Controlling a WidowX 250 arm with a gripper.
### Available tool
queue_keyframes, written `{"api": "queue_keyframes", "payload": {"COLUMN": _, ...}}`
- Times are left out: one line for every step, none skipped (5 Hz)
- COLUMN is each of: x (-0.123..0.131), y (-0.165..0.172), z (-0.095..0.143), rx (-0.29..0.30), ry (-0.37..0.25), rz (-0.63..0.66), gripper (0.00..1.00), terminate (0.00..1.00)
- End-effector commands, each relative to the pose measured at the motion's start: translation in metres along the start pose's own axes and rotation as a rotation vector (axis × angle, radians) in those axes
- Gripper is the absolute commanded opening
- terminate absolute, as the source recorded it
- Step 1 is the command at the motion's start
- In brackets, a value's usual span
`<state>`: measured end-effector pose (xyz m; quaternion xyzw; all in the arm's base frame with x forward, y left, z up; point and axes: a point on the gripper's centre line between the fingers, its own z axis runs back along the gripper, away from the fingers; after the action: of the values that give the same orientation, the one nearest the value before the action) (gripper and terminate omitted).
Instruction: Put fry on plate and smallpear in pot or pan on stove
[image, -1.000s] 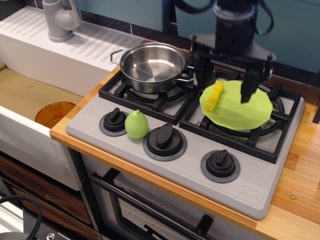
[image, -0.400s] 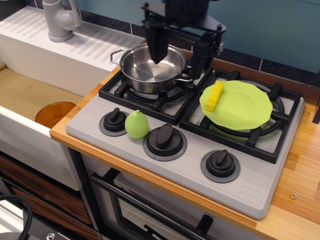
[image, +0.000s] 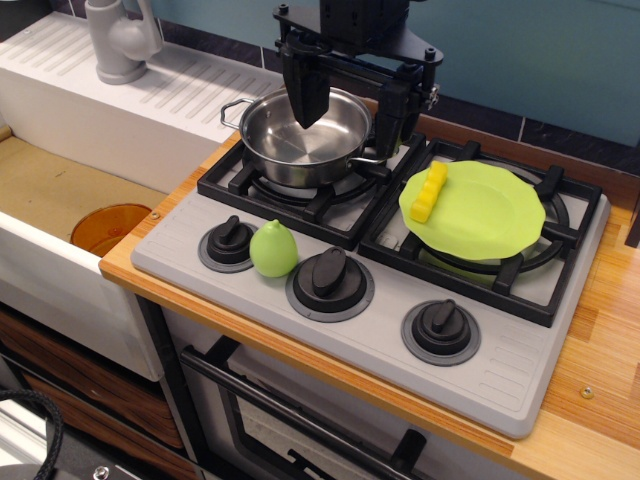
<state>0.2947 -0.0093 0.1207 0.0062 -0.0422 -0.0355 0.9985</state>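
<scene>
The yellow fry (image: 430, 192) lies on the left part of the lime-green plate (image: 490, 215), which rests on the right burner of the grey stove (image: 380, 330). The light-green smallpear (image: 273, 248) stands on the stove's front panel between the left and middle knobs. The steel pot (image: 305, 135) sits empty on the left burner. My gripper (image: 348, 105) hangs open and empty over the pot, one finger above its bowl, the other at its right rim.
A white sink with a grey tap (image: 120, 40) is at the left, with an orange dish (image: 110, 228) in the basin. Three black knobs (image: 441, 329) line the front panel. Wooden counter (image: 600, 350) lies right of the stove.
My gripper has moved left from above the plate to above the pot. The fry, plate, pear and pot have not moved.
</scene>
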Motion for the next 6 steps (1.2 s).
{"api": "queue_keyframes", "payload": {"x": -0.020, "y": 0.029, "z": 0.018, "rx": 0.158, "ry": -0.168, "rz": 0.025, "gripper": 1.00, "terminate": 0.00}}
{"api": "queue_keyframes", "payload": {"x": -0.024, "y": 0.043, "z": 0.014, "rx": 0.245, "ry": -0.206, "rz": 0.027, "gripper": 1.00, "terminate": 0.00}}
{"api": "queue_keyframes", "payload": {"x": -0.026, "y": 0.053, "z": 0.007, "rx": 0.261, "ry": -0.241, "rz": 0.021, "gripper": 1.00, "terminate": 0.00}}
{"api": "queue_keyframes", "payload": {"x": -0.028, "y": 0.057, "z": -0.006, "rx": 0.248, "ry": -0.264, "rz": 0.030, "gripper": 1.00, "terminate": 0.00}}
{"api": "queue_keyframes", "payload": {"x": -0.029, "y": 0.057, "z": -0.020, "rx": 0.235, "ry": -0.290, "rz": 0.033, "gripper": 1.00, "terminate": 0.00}}
{"api": "queue_keyframes", "payload": {"x": -0.031, "y": 0.058, "z": -0.034, "rx": 0.227, "ry": -0.313, "rz": 0.042, "gripper": 1.00, "terminate": 0.00}}
